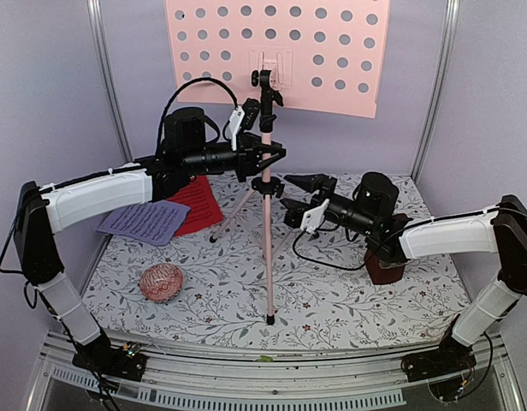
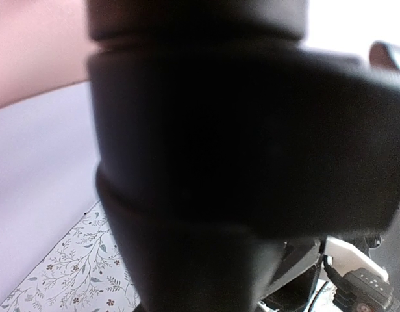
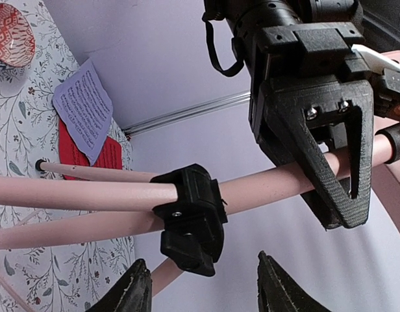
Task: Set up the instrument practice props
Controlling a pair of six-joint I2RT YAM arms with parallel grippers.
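Pink music stand [image 1: 267,248] stands upright mid-table; sheet-music pages [image 1: 145,221] lie flat rear-left. Left gripper [image 1: 276,155] clamps the pole. Right gripper [image 3: 203,286], jaws apart and empty, faces the leg collar [image 3: 187,221]. Stand adjustment in hand; next, probably close squarely on that collar.

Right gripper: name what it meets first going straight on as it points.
Probably the black collar on the pole of the music stand, straight ahead of the right gripper; depth is hard to judge.
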